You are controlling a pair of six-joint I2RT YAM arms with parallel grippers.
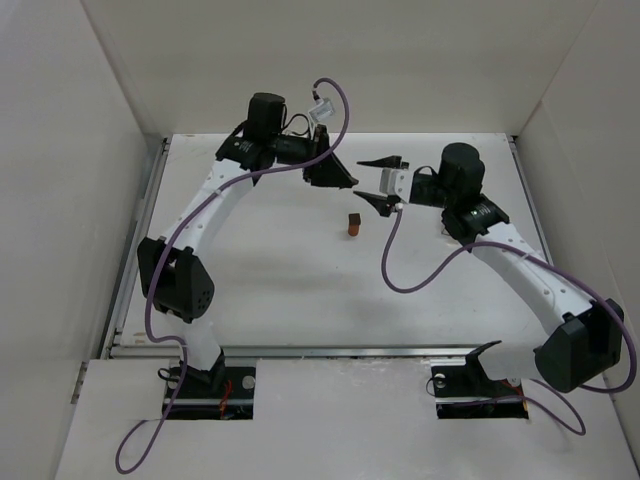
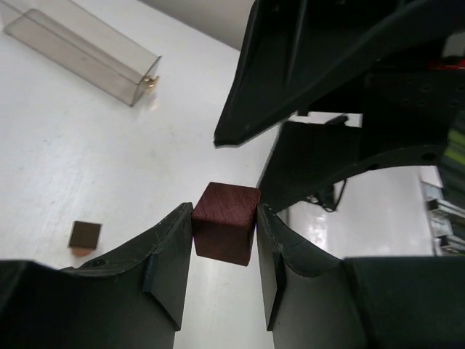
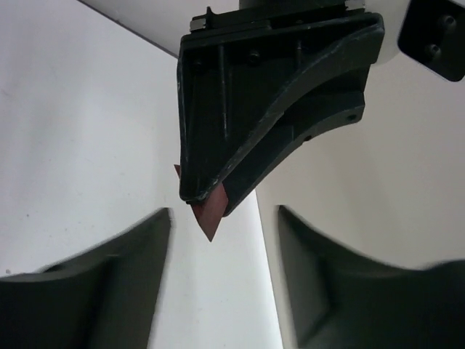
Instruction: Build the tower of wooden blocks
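Your left gripper [image 2: 225, 215] is clamped on a reddish-brown wooden cube [image 2: 226, 234]. Its 2 fingers press the cube's opposite sides, and the cube's upper half stands proud of the fingertips. In the left wrist view the cube hangs above the white table [image 1: 280, 300], not touching it.

Your right gripper [image 1: 383, 182] is spread wide with nothing between its fingers. It faces the left gripper at close range. In the right wrist view, 1 corner of the reddish-brown wooden cube pokes out below the left gripper's finger, roughly midway between your 2 open right fingers.

On the table, near both grippers and on your side of them in the top view, sits a small stack of 2 pieces. A dark brown wooden cube-like block [image 1: 354, 219] rests on an orange-brown short wooden cylinder [image 1: 353, 232]. Neither gripper touches this stack. In the left wrist view it lies low on the left, well apart from the held cube.

A clear plastic rectangular container [image 2: 87, 51] lies on the table at the upper left of the left wrist view, well away from the stack.
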